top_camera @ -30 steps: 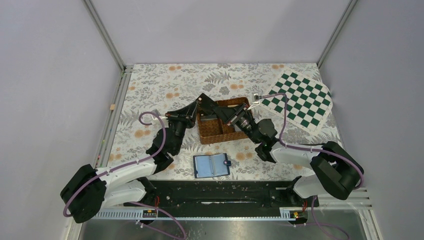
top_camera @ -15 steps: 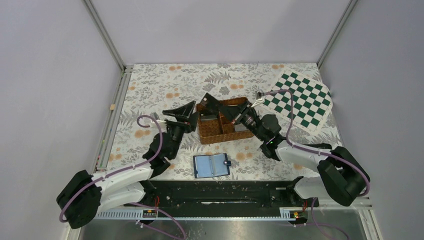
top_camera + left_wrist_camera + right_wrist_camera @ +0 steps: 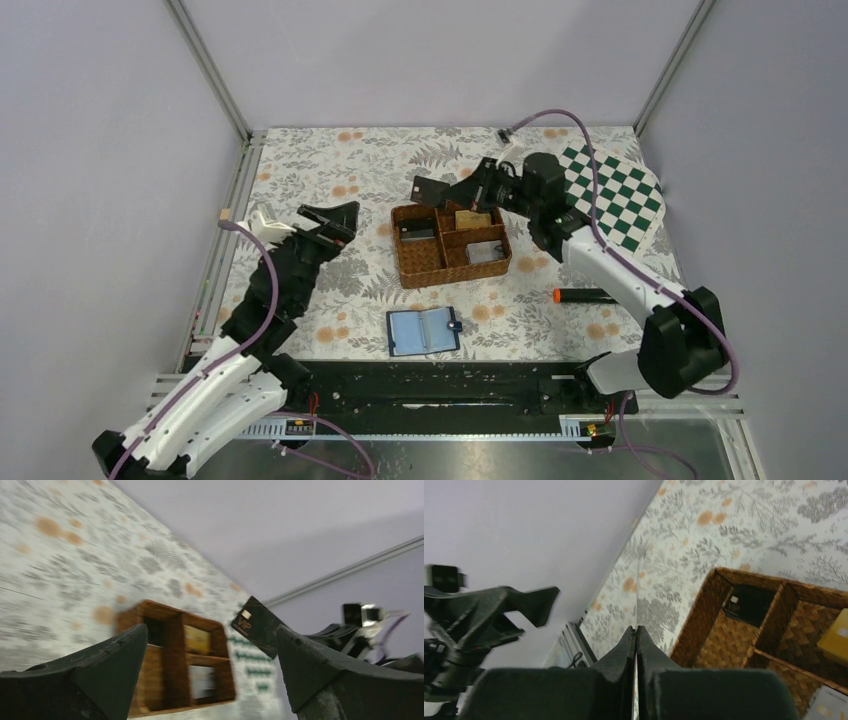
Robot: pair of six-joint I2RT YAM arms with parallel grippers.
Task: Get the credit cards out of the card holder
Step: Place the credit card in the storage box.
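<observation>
A counter (image 3: 330, 160) covered with a floral-patterned cloth is seen, with a green-and-white checkered mat (image 3: 625, 205) laid at its far right corner. A brown wicker tray with three compartments (image 3: 452, 278) is set near the middle of the counter.

The left tool (image 3: 345, 222) is held above the counter to the left of the tray, its fingers spread wide apart with nothing between them. The right tool (image 3: 447, 190) is raised over the far edge of the tray, its fingers pressed together and clamped on a black credit card (image 3: 255, 626) marked "VIP", which is held tilted in the air.

The small bifold card holder (image 3: 423, 331), light blue inside, is laid open and flat on the counter at the near side of the tray, its dark snap tab at the right; it is well apart from both tools.

In the tray, a second dark card (image 3: 746, 605), a yellow card (image 3: 472, 220) and a grey card (image 3: 485, 254) are each seen in a separate compartment. A black marker with an orange tip (image 3: 585, 296) is laid on the counter to the right of the tray.
</observation>
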